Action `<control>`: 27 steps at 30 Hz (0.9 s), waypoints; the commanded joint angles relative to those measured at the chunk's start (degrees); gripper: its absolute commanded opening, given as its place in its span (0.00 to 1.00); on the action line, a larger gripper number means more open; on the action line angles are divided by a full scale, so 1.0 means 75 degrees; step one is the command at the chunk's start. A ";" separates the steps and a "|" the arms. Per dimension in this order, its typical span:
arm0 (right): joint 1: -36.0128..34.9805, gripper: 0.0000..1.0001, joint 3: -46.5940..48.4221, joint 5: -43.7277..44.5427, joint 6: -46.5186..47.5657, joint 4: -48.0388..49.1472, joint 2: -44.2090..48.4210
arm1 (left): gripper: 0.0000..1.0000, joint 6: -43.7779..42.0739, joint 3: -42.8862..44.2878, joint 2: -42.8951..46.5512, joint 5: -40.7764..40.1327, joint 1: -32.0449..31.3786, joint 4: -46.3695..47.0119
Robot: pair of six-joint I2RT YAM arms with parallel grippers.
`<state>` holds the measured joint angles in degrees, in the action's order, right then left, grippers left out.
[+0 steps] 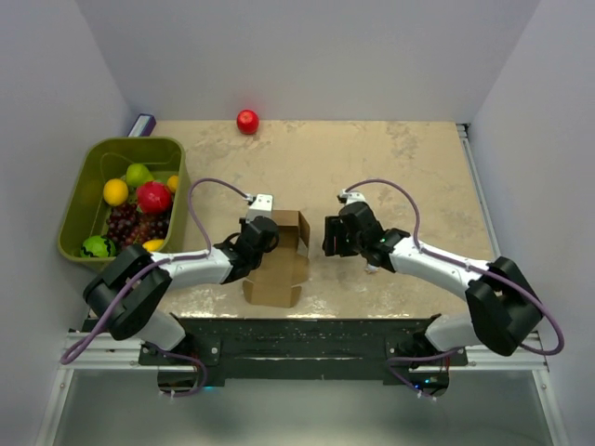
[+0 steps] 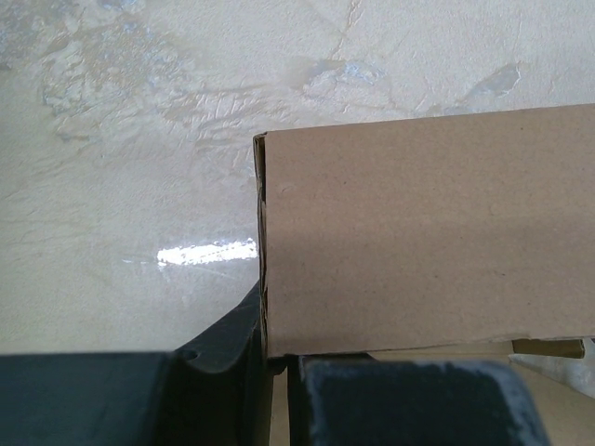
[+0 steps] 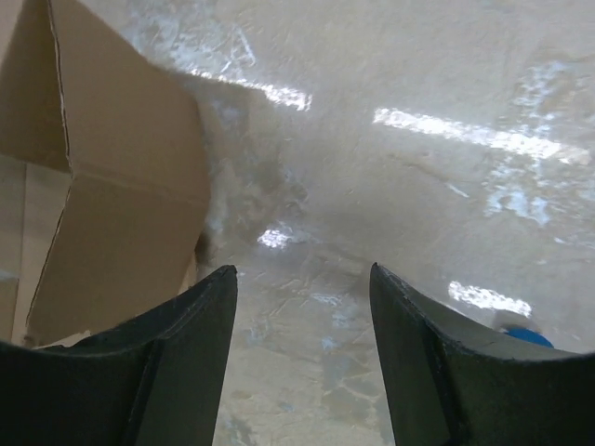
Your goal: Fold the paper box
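**A:** Where's everything right now?

**B:** The box (image 1: 279, 269) is half-formed, mid-way across the table (image 1: 409, 158) and toward the near edge. Your left gripper (image 1: 262, 228) looks clenched on its left wall (image 2: 418, 232). The right gripper (image 3: 302, 279) is spread wide, holding nothing, just beside the right flap (image 3: 130, 186).

**A:** So what could bite you?

**B:** Only one wall is pinned. Shove that flap with the right and the box could pivot or skid, or buckle off its crease. Tug left and the wall might slip out.
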<state>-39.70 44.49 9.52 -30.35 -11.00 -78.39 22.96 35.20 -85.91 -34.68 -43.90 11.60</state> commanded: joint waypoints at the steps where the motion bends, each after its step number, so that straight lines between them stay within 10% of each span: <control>1: -0.0085 0.64 -0.0166 -0.1162 0.0401 0.1804 -0.0082 | 0.00 -0.0062 -0.0170 0.0017 0.0485 -0.0053 -0.0281; 27: -0.0671 0.68 -0.0459 -0.0860 0.1199 0.5182 -0.1629 | 0.00 -0.0108 -0.0193 0.0087 0.0791 -0.0053 -0.0433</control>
<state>-44.21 41.69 -0.69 -22.61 21.76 -89.73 22.94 35.14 -85.54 -31.51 -43.90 11.92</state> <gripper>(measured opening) 0.704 0.121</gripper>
